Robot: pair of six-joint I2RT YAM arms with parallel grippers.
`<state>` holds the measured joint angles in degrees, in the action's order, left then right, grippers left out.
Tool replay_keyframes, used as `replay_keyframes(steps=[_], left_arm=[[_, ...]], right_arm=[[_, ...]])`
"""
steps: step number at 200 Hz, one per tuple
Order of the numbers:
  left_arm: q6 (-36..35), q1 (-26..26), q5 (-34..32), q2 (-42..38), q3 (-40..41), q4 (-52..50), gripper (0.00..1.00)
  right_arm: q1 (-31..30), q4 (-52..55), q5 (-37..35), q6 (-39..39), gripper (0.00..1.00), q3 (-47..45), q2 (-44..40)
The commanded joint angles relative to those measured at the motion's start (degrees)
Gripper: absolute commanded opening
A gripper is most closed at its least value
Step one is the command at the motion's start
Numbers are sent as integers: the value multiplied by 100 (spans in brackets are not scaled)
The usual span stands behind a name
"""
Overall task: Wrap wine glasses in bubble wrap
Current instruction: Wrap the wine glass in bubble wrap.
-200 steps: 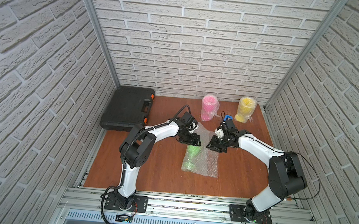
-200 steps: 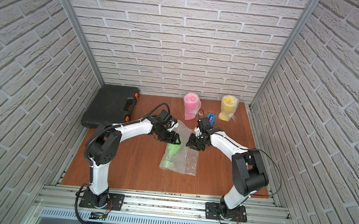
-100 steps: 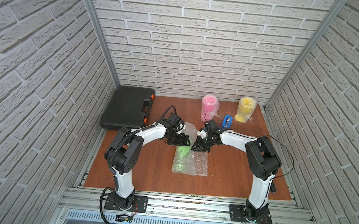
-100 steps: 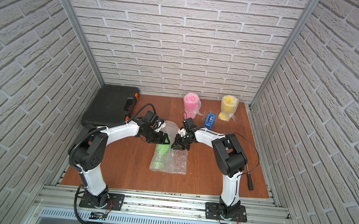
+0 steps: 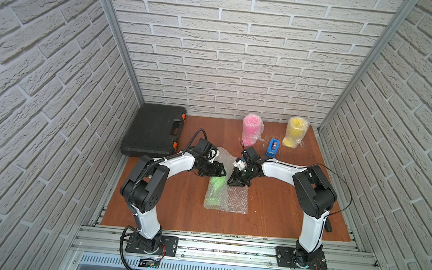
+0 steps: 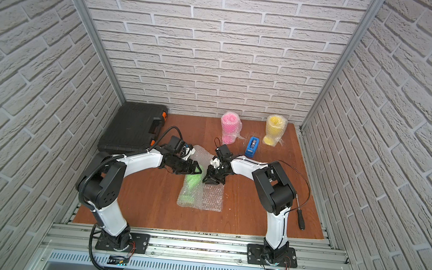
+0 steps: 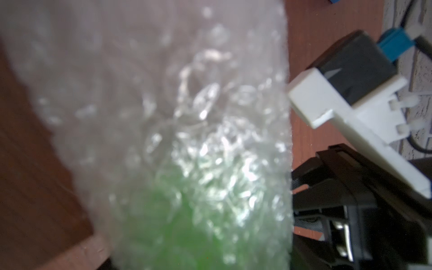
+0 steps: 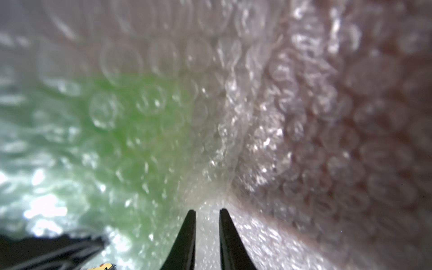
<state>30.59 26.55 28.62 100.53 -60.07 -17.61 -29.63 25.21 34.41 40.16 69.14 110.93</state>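
– Bubble wrap (image 5: 237,203): where does the sheet lie?
– We find it mid-table (image 5: 176,207), folded over the green wine glass (image 5: 215,187). The glass lies on its side under the left part of the sheet, and the right part lies flat and bare.
– End effector states?
– The right end effector (image 8: 207,211) stands narrow, fingers slightly apart at a fold of the bubble wrap about midway along the sheet, just beside the glass. The left end effector (image 5: 219,171) sits at the far end of the glass with jaws spread. We cannot tell whether they clamp the wrapped glass or stand clear.
– Handling properties?
– We rate the sheet as light, limp and springy. It will likely unroll once released, so we take it by an edge or corner, never mid-sheet. We rate the glass as light, stiff plastic, round and inclined to roll. We take it across the bowl through the wrap, not by the thin stem.
– Remaining work?
– The pink wine glass (image 5: 251,130) and yellow wine glass (image 5: 295,132) stand wrapped at the back. We judge the green one part-wrapped: the free half is not yet rolled around it.
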Motion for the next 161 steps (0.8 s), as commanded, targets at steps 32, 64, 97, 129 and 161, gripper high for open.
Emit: replay_keyframes(steps=[32, 64, 97, 129, 161], left_arm=[[327, -318, 362, -193, 621, 790, 79], [479, -549, 719, -295, 933, 1273, 79], [665, -739, 1054, -382, 1245, 1756, 78], [725, -789, 1081, -504, 1339, 1836, 78], [369, -585, 527, -497, 1110, 1129, 78]], right_arm=[[-211, 109, -15, 41, 20, -293, -600], [-465, -109, 160, 216, 17, -319, -353], [-738, -598, 440, 452, 13, -280, -84], [-882, -420, 644, 251, 12, -130, 62], [-841, 79, 63, 70, 12, -174, -218]])
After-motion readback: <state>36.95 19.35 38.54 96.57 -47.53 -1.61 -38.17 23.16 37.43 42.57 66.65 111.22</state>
